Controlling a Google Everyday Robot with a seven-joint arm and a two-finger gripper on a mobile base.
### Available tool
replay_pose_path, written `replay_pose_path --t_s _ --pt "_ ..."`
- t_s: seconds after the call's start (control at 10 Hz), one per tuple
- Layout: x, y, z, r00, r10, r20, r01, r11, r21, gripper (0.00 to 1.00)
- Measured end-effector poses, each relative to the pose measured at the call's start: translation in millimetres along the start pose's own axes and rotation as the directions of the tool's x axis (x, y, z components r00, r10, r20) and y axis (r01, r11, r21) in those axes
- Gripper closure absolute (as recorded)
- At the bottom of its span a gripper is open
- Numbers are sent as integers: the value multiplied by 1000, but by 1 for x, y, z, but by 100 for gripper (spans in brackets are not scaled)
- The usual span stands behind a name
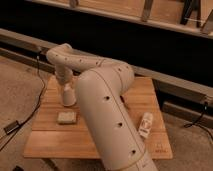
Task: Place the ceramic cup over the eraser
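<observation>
Wooden counter (55,142), dark wall behind. Gripper (68,100) low, just behind eraser (67,117), probably lining up; can't tell finger state, cup hidden.

Arm (107,110): we see one thick white segmented arm w/ small dark holes along its shell. It rises from the bottom edge of the view, runs up and back, then bends left at an elbow. Forearm reaches left to a rounded wrist joint (61,56), which turns straight down. Gripper (68,100): hangs vertically below the wrist, at the left of the arm, pointing downward.
</observation>
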Motion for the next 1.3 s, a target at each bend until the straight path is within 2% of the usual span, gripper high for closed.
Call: replay_pose_path --t_s 0.2,0.3,1.1,1.3 --pt "-1 0 -1 1000 -2 3 2 1000 3 40" --pt "-1 -1 -2 1000 -4 4 4 1000 7 37" --pt "1 -2 -4 1000 5 6 -5 1000 17 37" --pt "1 -3 -14 1000 11 17 -11 1000 26 37"
